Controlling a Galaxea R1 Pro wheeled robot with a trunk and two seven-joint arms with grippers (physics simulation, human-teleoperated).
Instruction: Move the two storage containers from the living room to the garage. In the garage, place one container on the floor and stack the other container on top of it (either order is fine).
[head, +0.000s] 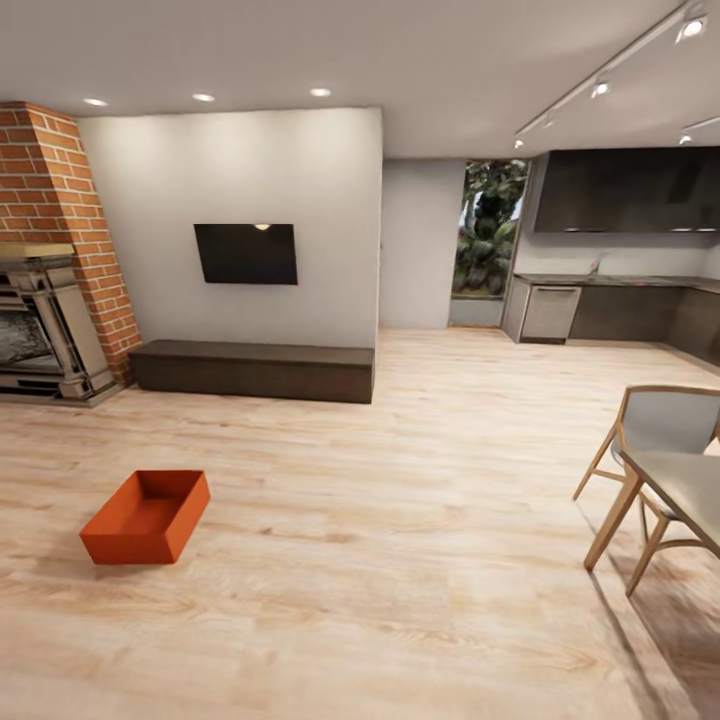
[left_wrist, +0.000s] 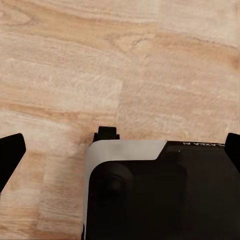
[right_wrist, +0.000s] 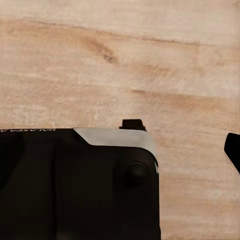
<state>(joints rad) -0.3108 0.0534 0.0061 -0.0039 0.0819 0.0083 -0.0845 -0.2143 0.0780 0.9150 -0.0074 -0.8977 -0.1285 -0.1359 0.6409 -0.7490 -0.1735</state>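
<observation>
One orange-red storage container (head: 147, 516) sits on the light wood floor (head: 400, 560) in the lower left of the head view, open side up. Behind it, at the left edge, is the red brick fireplace (head: 55, 250). A dark TV (head: 246, 253) hangs on the white wall above a long low bench (head: 252, 369). A chair (head: 655, 455) and a table (head: 690, 490) are at the right. The left hand (left_wrist: 120, 155) is wide open over the wood floor and holds nothing. The right hand (right_wrist: 232, 155) is open too and holds nothing.

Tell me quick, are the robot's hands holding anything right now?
Left gripper: open, fingers spread wide apart, holding nothing, above the wood floor.
Right gripper: open, holding nothing; one finger shows, with nothing on it.
</observation>
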